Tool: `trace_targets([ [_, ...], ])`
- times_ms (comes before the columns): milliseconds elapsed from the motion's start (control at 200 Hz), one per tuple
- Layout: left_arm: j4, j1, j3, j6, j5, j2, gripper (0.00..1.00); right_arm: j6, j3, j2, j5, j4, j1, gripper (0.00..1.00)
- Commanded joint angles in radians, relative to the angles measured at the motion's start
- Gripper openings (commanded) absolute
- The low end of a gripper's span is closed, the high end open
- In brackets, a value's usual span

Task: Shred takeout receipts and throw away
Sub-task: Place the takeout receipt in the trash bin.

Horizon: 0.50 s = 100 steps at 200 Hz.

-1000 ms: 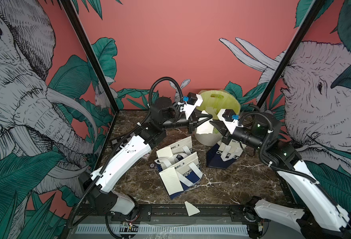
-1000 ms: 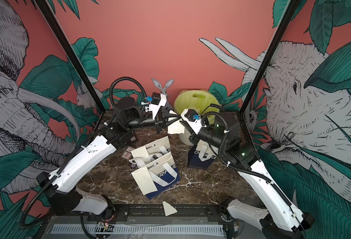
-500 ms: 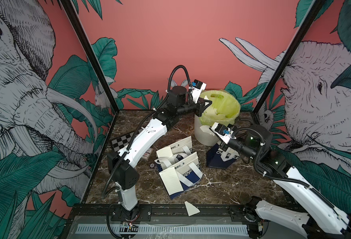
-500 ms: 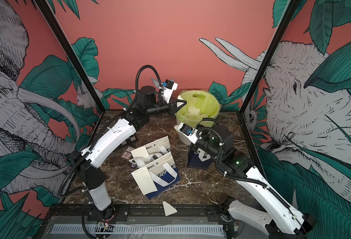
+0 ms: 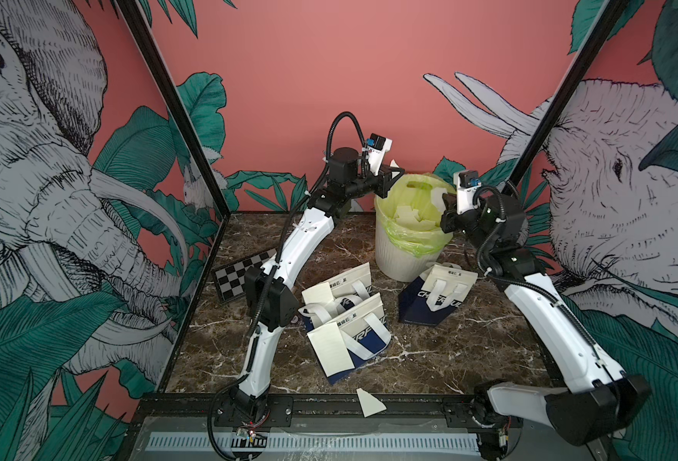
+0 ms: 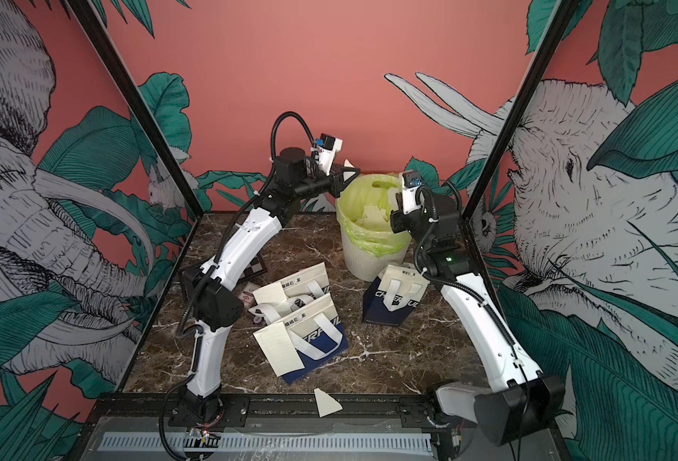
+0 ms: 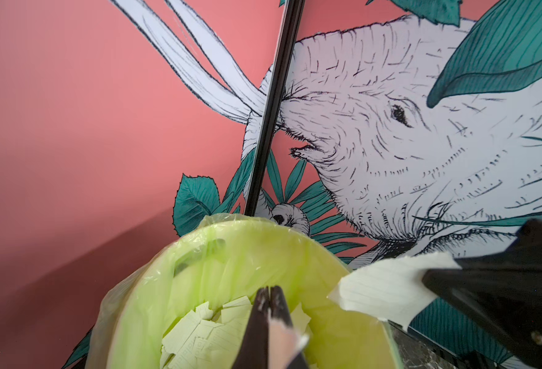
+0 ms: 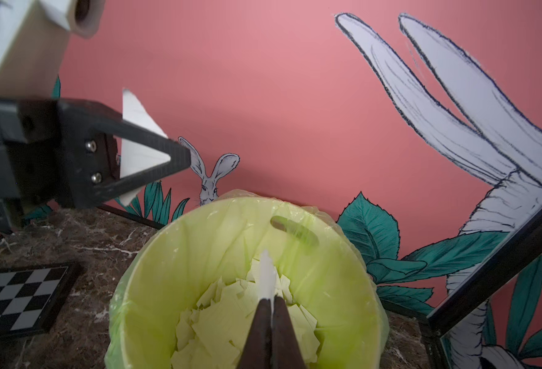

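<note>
**Paper scraps poised at the bin: release hazards**

Paper this light drifts as it falls, so the main hazard is a miss. The left gripper, jaws pinched shut on a triangular receipt scrap, hangs over the waste bin's mouth, as the left wrist view shows. Let go there, the scrap would likely drop into the bin. A stray scrap on the front rail suggests how a miss looks. The right gripper, jaws likewise closed, clamps a lined receipt scrap above the green liner, over shreds already inside. Its risk is paper clinging to the pads. Two whole receipts lie on the tote bags, well apart from both grippers.
</note>
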<state>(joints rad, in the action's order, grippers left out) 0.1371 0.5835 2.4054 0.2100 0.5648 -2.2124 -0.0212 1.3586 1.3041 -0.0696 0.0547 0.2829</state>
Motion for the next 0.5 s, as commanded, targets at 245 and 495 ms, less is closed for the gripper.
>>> trace_targets([
  [245,-0.072,0.004,0.048,-0.021,0.081,-0.071,0.07,0.157,0.047,0.105,-0.036,-0.008,-0.028,0.00],
  [495,-0.061,0.005,0.048,-0.019,0.096,-0.077,0.44,0.163,0.046,0.119,-0.051,0.040,-0.027,0.46],
])
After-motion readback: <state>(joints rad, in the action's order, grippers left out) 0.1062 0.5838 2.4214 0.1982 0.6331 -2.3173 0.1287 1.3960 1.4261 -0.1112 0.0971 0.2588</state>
